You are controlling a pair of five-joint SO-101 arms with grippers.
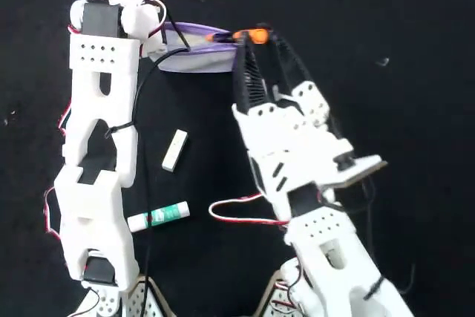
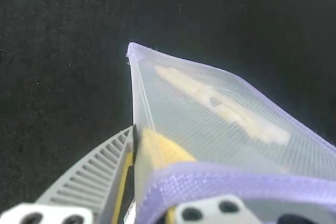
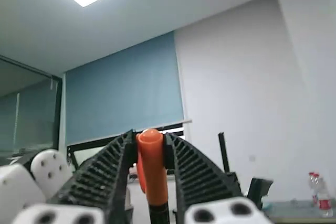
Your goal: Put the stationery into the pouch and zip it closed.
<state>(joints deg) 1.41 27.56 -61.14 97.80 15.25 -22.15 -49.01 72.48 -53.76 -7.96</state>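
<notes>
**A:** Starting at the left, what is that claw doing?

**B:** The left gripper (image 2: 137,140) is sitting clamped on the purple-trimmed edge of the pouch (image 1: 197,53). It is holding the pouch at the far side of the table (image 1: 415,109), with the pouch's long axis running left to right.

**A:** And between the arms?

**B:** A glue stick (image 1: 158,215) is lying near, just right of the left arm's base. A small white block (image 1: 174,150) is lying a little farther off. Both are loose on the cloth, well apart from the pouch.

**A:** Then the right side?

**B:** The right gripper (image 3: 150,148) is pinching an orange pen (image 3: 152,174). The pen is running across the line of the fingers, and its rounded tip is poking out past them. From above, the claw is sitting at the pouch's right end, so the pouch is lying to its left. I judge the pen is already turned along the pouch's length before it goes in.

**A:** What is each camera adding?

**B:** The left wrist view is looking through the mesh at a pale long item (image 2: 220,103) lying inside. The high view is giving the layout of the arms. The right wrist view is pointing up at the ceiling, so it is confirming the grip and not the aim.
</notes>
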